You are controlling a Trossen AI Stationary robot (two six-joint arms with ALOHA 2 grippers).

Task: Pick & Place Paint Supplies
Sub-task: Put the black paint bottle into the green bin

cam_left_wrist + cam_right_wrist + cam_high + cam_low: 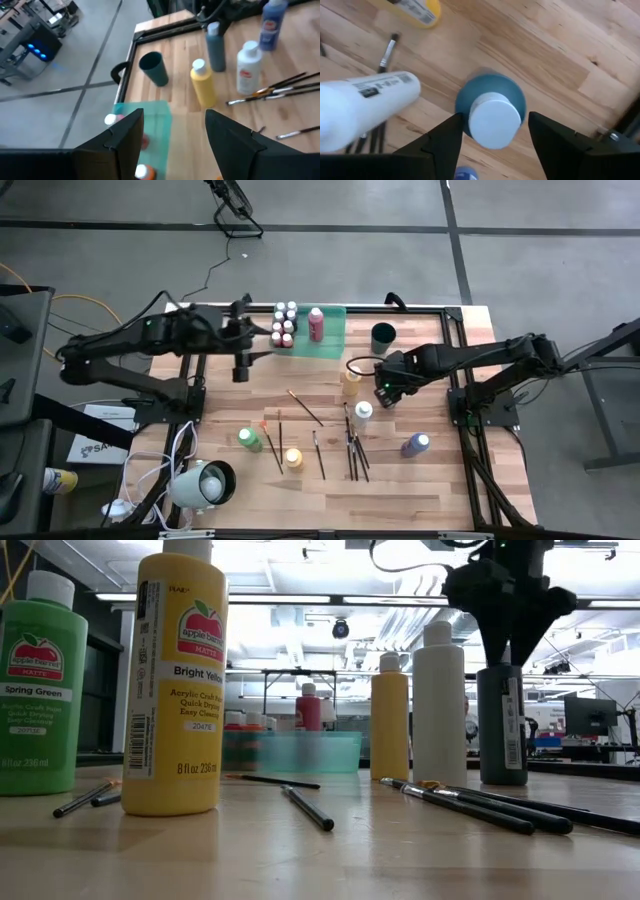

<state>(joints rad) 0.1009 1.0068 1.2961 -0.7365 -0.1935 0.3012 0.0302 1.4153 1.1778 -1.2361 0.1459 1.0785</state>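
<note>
A blue-grey paint bottle (492,82) with a white cap (494,122) stands upright on the wooden table, right of centre. My right gripper (492,131) points straight down over it, open, one finger on each side of the cap; I see no touch. In the low view it hangs over the same bottle (500,725). My left gripper (172,145) is open and holds nothing. It hovers at the left edge of the green tray (330,340), pointing toward the table's right. The tray holds several small bottles (285,326) and a red bottle (316,323).
A dark cup (383,337) stands right of the tray. A yellow bottle (350,380) and a white bottle (363,410) stand close by my right gripper. Several brushes (352,450) lie near the middle. Purple (415,445), green (248,440) and yellow (293,458) bottles stand toward the near edge.
</note>
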